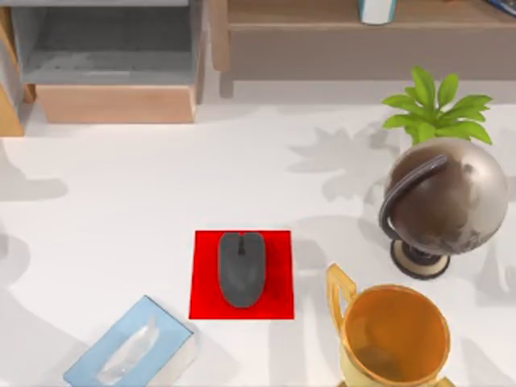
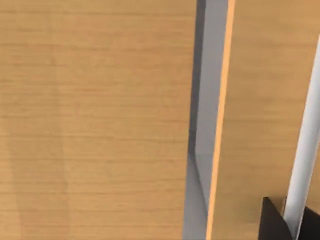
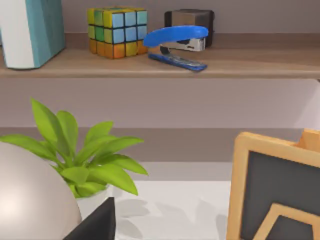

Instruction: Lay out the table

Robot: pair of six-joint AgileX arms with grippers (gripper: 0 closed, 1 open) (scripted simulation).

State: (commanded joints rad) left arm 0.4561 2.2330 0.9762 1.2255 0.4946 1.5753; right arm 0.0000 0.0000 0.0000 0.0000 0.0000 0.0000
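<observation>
Tabletop (image 1: 121, 201): we see it broad, white, bare across the middle and left.
Centre front: mouse (image 1: 241, 268) lying on a red mat (image 1: 205, 274).
Front left edge: tissue box (image 1: 129, 348), angled.
Right side: crowded; globe (image 1: 439, 201), plant (image 1: 435, 109) behind it, gold cup (image 1: 395, 334) in front.
Back edge: wooden shelf unit (image 1: 113, 56); second shelf (image 3: 200, 62) carries a puzzle cube (image 3: 117, 31) and stapler (image 3: 177, 42).
Hands: left has a bar handle between its fingers, right is empty.

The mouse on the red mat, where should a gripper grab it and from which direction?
Judging by its pose, come straight down and pinch the mouse across its narrow flanks around mid-body. It lies flat on the red mat with its long axis running near to far on the table, both sides unobstructed.
</observation>
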